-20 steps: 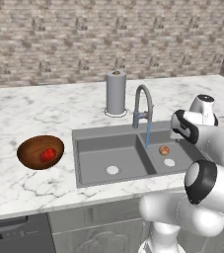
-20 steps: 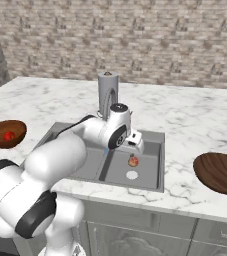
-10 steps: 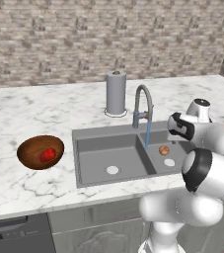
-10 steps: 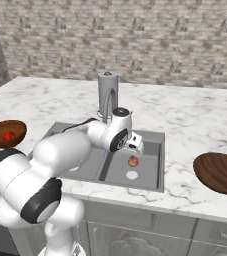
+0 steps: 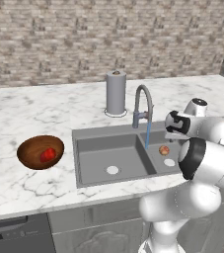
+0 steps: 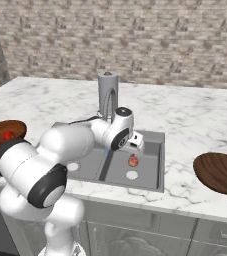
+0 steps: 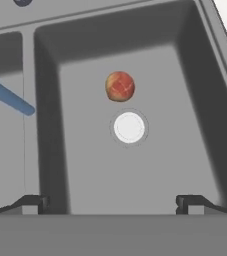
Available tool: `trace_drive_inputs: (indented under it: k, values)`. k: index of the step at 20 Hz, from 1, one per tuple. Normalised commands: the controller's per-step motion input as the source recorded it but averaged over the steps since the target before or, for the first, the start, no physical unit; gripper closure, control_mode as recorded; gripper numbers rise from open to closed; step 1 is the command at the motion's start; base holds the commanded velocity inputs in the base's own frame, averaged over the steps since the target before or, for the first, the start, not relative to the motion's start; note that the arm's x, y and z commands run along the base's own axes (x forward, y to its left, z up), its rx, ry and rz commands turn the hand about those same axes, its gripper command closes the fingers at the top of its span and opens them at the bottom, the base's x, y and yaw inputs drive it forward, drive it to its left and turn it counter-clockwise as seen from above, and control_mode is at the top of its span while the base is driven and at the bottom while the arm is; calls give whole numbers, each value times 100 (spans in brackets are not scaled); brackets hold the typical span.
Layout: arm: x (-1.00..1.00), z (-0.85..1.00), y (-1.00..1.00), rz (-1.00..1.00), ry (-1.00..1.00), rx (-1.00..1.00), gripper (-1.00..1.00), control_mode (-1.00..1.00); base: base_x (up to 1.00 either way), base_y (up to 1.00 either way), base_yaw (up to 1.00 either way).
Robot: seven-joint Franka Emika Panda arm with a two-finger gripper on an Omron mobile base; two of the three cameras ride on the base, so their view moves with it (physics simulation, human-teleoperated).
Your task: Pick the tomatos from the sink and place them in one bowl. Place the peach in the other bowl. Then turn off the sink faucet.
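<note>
The sink (image 5: 98, 158) is a grey metal rectangle with two square-cornered basins, set into a white marble counter (image 5: 29, 113) veined in grey. Each basin has a flat round white drain (image 7: 129, 127). The peach (image 7: 120, 86) lies on the floor of the right basin, just beside that drain and apart from the walls; it is a small round fruit, mottled orange-red and tan, with a dull skin. The faucet (image 5: 142, 106) is a slim grey metal gooseneck with a high arch, and a thin blue stream of water (image 5: 146, 138) falls from its spout onto the divider between the basins.

The gripper (image 7: 112, 202) hangs above the right basin, well clear of the peach, its two small dark fingertips (image 7: 32, 202) spread wide with nothing between them.

On the counter left of the sink sits a round, shallow, reddish-brown wooden bowl (image 5: 40, 151) with a smooth rim, holding one or more glossy bright-red tomatoes; how many cannot be told. A second wooden bowl (image 6: 219, 172), darker and of the same shape, stands on the counter right of the sink. Behind the faucet rises a plain grey upright cylinder (image 5: 116, 92) on a round base. The back wall (image 5: 108, 39) is rough brick in tan and grey. No writing or label is legible.
</note>
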Motion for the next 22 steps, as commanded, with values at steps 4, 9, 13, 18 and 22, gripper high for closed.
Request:
trace_drive_inputs:
  k: [4, 9, 13, 18, 22]
  values:
    - [20, -14, 0, 0, -7, 0, -100, -100, 0, 0, 0]
    - [13, -33, 0, 0, -8, 0, -100, -100, 0, 0, 0]
    - [8, -26, 0, 0, -4, 0, -100, -100, 0, 0, 0]
    - [7, -18, -1, 0, 0, 0, -100, -100, 0, 0, 0]
    - [9, -12, -8, 0, 0, 0, -100, -100, 0, 0, 0]
